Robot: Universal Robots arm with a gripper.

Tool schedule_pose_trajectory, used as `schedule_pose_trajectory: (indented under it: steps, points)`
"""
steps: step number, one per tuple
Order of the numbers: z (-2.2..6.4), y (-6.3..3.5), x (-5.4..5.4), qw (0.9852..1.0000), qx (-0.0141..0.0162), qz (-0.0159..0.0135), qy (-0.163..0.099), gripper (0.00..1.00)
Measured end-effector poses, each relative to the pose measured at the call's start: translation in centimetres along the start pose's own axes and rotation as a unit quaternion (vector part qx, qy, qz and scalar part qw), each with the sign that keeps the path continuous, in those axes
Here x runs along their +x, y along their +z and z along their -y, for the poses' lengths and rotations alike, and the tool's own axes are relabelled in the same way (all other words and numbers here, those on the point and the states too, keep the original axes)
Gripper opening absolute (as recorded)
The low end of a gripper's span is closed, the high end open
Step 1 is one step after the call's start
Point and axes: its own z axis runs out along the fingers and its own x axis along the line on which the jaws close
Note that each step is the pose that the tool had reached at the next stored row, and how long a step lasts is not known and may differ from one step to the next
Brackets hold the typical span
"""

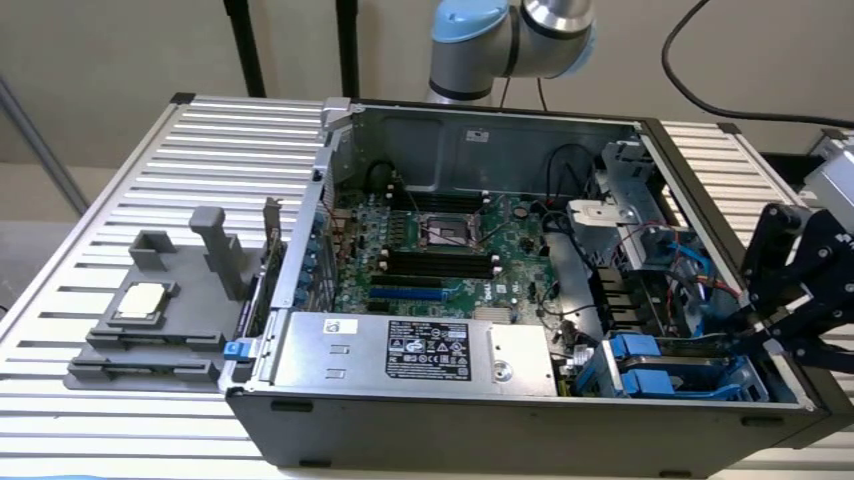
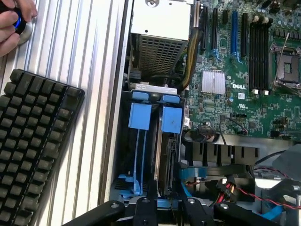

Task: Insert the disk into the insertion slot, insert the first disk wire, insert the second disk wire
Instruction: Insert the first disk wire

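Where the gripper (image 2: 165, 190) reaches into the corner of the computer case (image 1: 534, 430), its fingers (image 2: 151, 195) are open, one on each side of the disk (image 2: 168, 150), straddling its near end. The disk stands on edge in the insertion slot (image 2: 123, 146), with its blue carrier tab (image 2: 170, 118) at the far end, beside the silver box (image 2: 160, 47).

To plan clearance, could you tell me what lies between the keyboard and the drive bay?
In the wrist view, bare slatted tabletop and the case's side wall lie between keyboard and bay.
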Motion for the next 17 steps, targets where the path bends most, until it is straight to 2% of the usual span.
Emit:
schedule_pose_trajectory:
  steps: [3, 6, 9, 11, 14, 17]
  points:
    - [-0.17, 0.25, 0.01, 0.9999, -0.0012, 0.0014, -0.016, 0.27]
    - [-0.19, 0.28, 0.01, 0.9996, -0.0014, 0.0058, -0.028, 0.27]
    - [-0.18, 0.43, 0.02, 0.9993, 0.0000, 0.0098, -0.036, 0.27]
    - [-0.17, 0.51, 0.04, 0.9991, 0.0035, 0.0128, -0.040, 0.27]
    - [-0.17, 0.64, 0.05, 0.9987, 0.0098, 0.0193, -0.046, 0.27]
    - [-0.30, 0.94, 0.06, 0.9983, 0.0127, 0.0259, -0.051, 0.27]
